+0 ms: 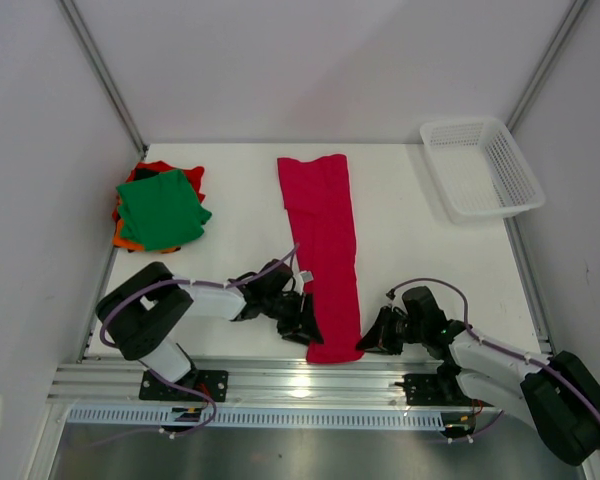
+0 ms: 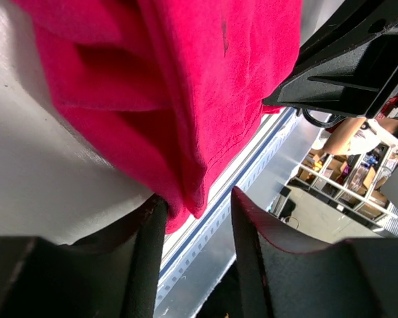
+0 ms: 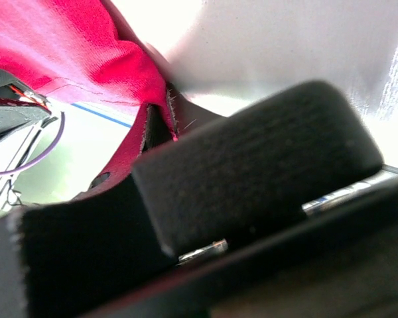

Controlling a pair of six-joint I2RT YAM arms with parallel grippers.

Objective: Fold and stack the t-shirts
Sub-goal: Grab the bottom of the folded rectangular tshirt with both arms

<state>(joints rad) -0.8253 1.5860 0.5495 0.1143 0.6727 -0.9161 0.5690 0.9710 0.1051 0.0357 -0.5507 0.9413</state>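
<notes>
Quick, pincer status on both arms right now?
Left pincer: open, a near corner of the crimson t-shirt between its fingers, not clamped.
Right pincer: shut on the crimson t-shirt's other near corner.

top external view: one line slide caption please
Left gripper and right gripper at near end of crimson t-shirt; stacked t-shirts left, basket right.

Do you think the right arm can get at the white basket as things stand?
Probably not yet: the right gripper is shut on the crimson shirt, and the basket sits far back.
</notes>
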